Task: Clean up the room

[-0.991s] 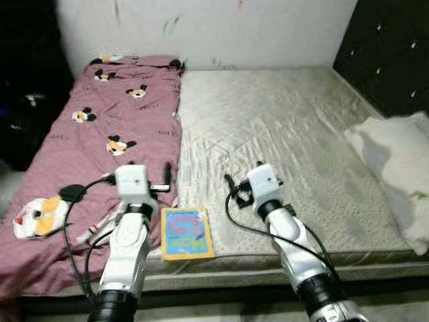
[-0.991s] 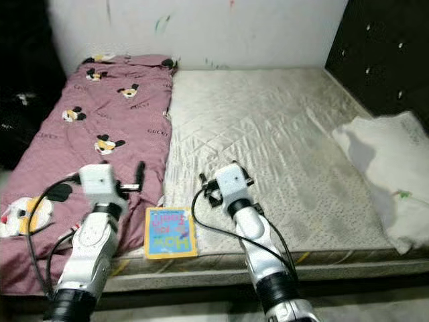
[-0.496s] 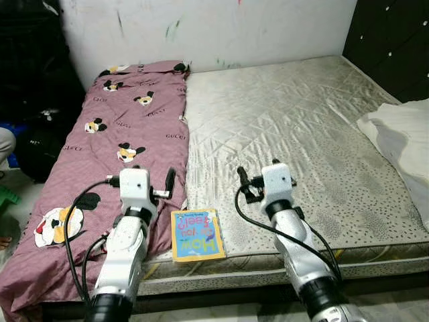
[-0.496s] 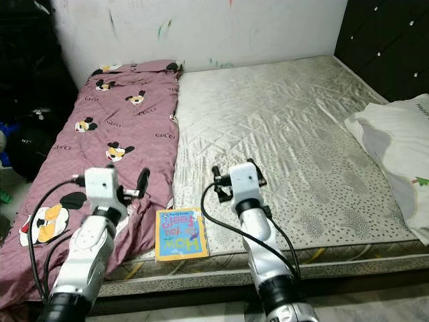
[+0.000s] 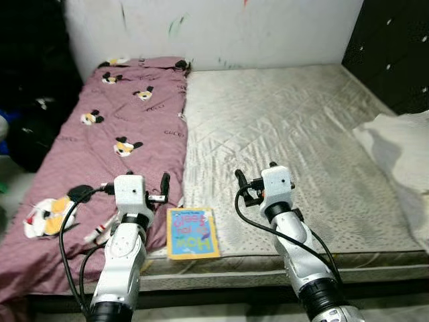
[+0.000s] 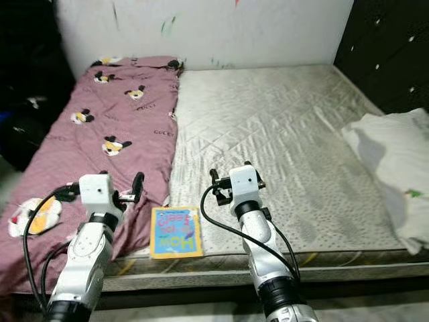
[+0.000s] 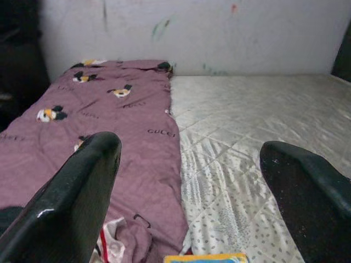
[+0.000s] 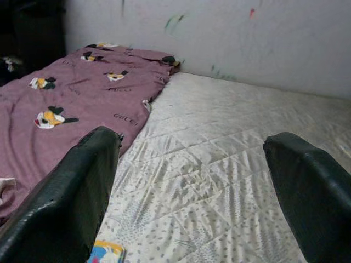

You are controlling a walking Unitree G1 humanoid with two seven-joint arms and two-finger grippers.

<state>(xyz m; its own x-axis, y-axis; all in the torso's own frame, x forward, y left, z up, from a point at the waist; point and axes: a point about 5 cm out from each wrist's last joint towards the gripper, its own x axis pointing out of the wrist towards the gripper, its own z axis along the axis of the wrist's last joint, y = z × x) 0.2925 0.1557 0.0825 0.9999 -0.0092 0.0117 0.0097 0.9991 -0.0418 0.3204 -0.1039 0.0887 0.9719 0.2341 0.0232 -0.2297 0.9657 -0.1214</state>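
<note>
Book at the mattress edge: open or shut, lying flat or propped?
Shut and flat: the book lies cover-up on the mattress near its front edge, beside the maroon blanket.

Both silver arms raised forward side by side, left tool and right tool each with black fingers spread wide.

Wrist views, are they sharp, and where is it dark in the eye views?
Both wrist views: each claw's fingers loom soft-edged up close, while the mattress and blanket beyond stay fairly clear. Eye views: evenly lit bed, the left edge and headboard deep in shadow.
</note>
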